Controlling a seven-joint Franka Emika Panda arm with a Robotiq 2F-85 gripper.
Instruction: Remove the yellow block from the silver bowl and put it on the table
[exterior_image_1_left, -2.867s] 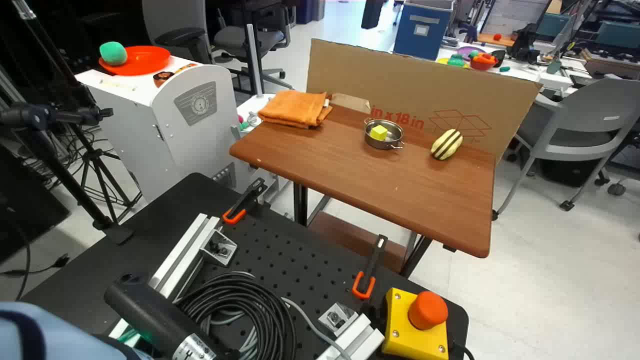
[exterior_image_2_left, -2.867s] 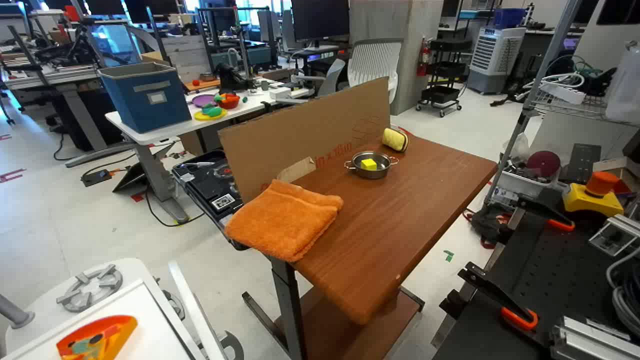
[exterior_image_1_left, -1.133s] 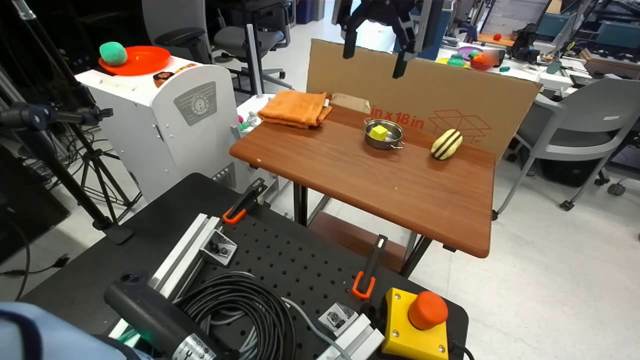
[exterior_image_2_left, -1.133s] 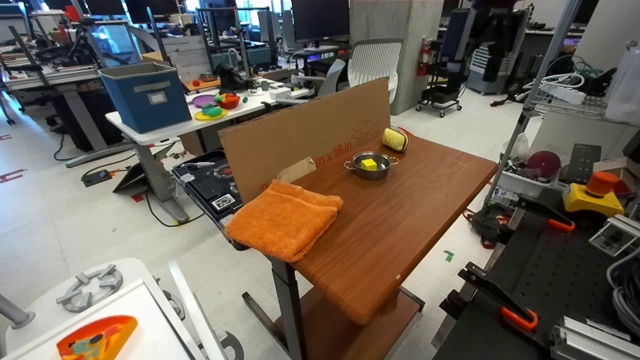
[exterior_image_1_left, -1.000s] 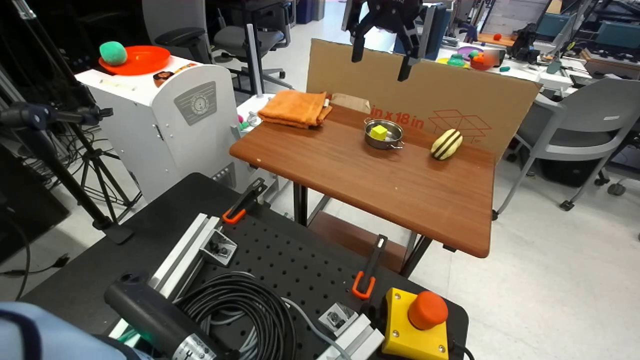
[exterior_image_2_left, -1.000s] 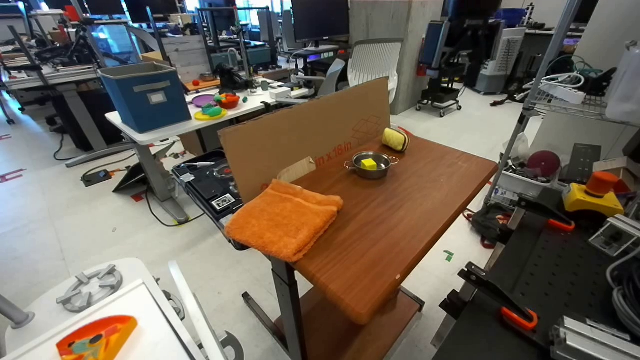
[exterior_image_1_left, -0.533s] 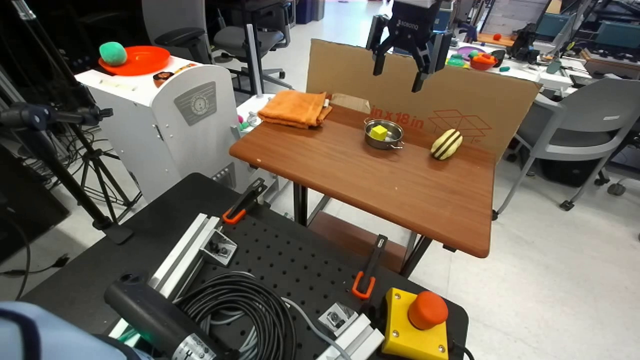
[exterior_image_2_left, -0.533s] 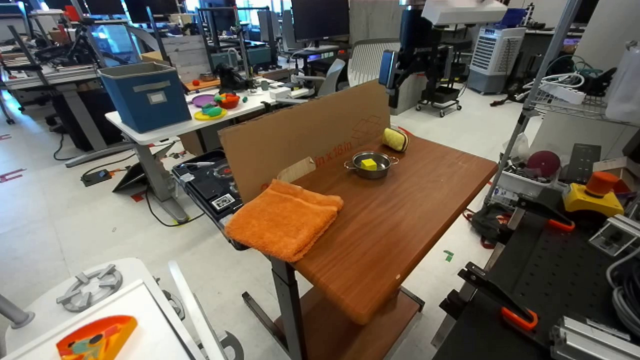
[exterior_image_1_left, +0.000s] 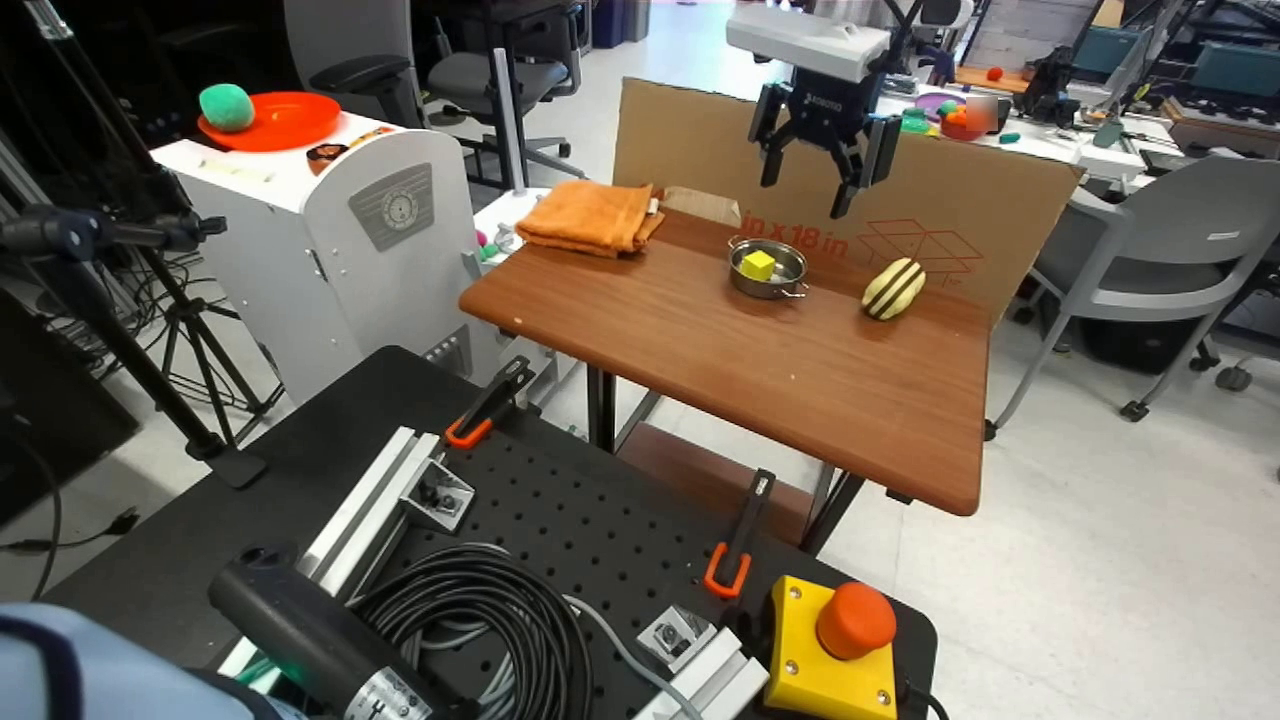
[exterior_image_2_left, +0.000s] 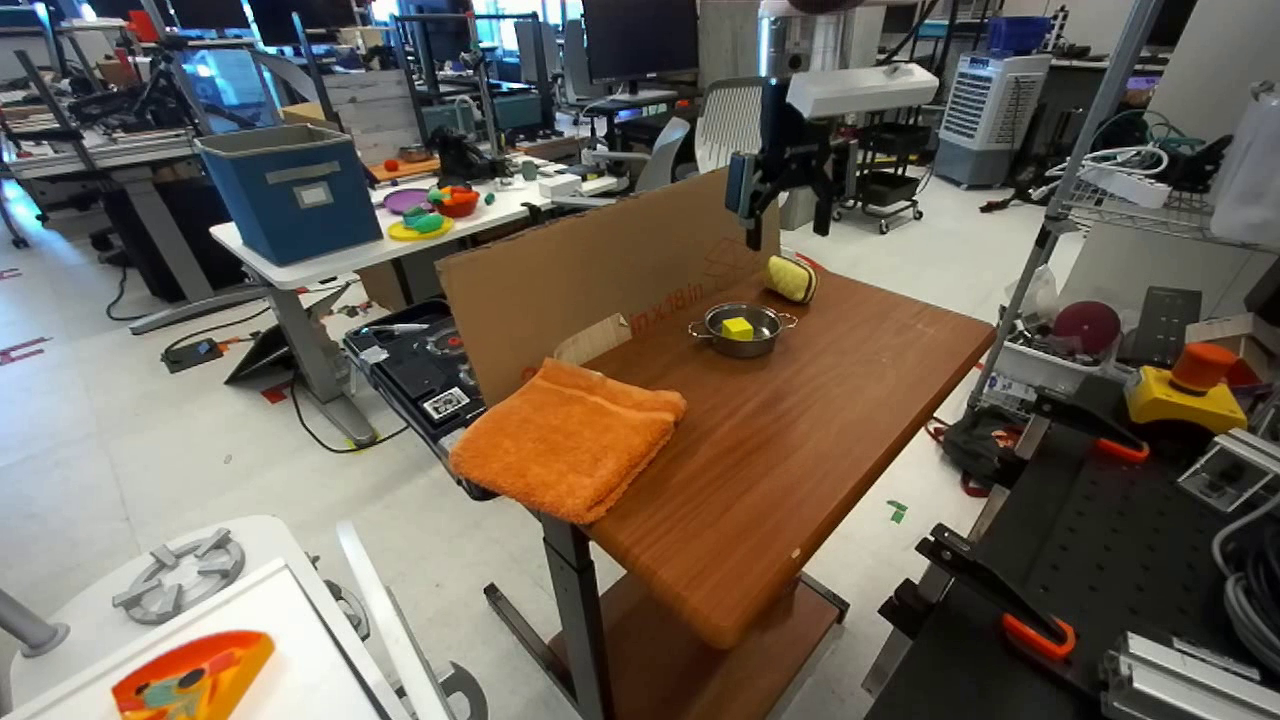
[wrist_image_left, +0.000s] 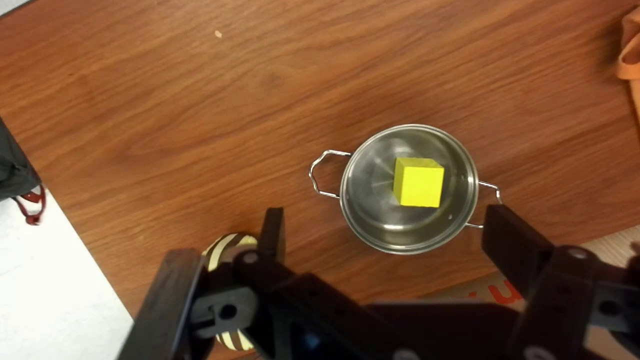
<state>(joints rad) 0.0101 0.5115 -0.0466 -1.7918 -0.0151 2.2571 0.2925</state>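
The yellow block (exterior_image_1_left: 757, 265) is a small bright cube inside the silver bowl (exterior_image_1_left: 760, 290), which has two wire handles and stands on the brown wooden table (exterior_image_1_left: 690, 340). In an exterior view the block (exterior_image_2_left: 738, 328) and bowl (exterior_image_2_left: 740, 350) show too. In the wrist view the block (wrist_image_left: 421, 186) sits right of centre on the floor of the bowl (wrist_image_left: 367, 200). My gripper (exterior_image_1_left: 805, 195) is open and empty, in the air above the table's back part, higher than the bowl and apart from it. Its spread fingers also show in the wrist view (wrist_image_left: 384, 214).
A yellow-and-dark striped oblong object (exterior_image_1_left: 893, 289) lies beside the bowl. A folded orange cloth (exterior_image_2_left: 570, 440) covers one table end. A cardboard panel (exterior_image_1_left: 690, 140) stands along the table's back edge. A black perforated platform (exterior_image_1_left: 560, 520) with clamps stands in front.
My gripper came into view from above and moved down toward the table, open throughout. In an exterior view it also shifted left. The block, bowl and other table objects have not moved.
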